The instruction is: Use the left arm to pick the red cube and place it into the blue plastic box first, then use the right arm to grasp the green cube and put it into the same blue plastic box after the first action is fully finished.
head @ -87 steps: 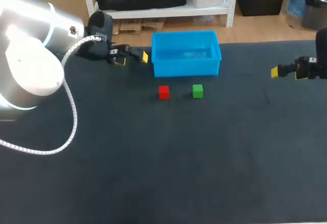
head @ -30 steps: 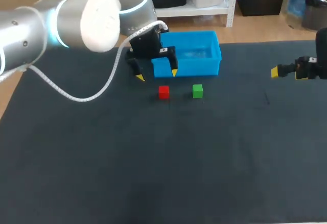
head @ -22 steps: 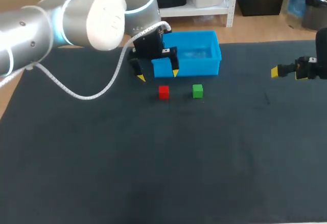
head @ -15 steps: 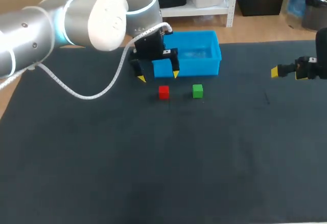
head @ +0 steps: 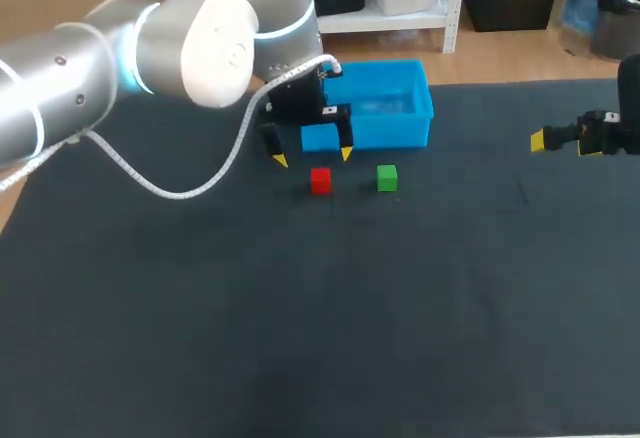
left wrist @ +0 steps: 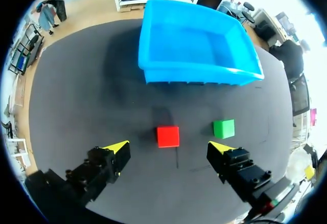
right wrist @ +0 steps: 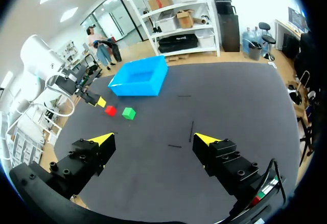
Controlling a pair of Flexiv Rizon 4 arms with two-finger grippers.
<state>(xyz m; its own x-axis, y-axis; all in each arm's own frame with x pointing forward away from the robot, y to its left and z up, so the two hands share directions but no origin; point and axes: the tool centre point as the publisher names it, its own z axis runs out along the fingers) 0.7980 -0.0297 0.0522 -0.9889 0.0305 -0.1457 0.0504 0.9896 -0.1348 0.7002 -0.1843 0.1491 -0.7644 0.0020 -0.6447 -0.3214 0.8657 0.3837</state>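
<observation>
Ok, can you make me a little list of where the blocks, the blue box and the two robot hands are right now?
red cube: on the table, in front of the blue box, not picked up
green cube: on the table beside the red cube, not touching it
blue box: looks empty
left gripper: open, close to the red cube, holding nothing
right gripper: open, at the table's right side, far from both cubes
</observation>
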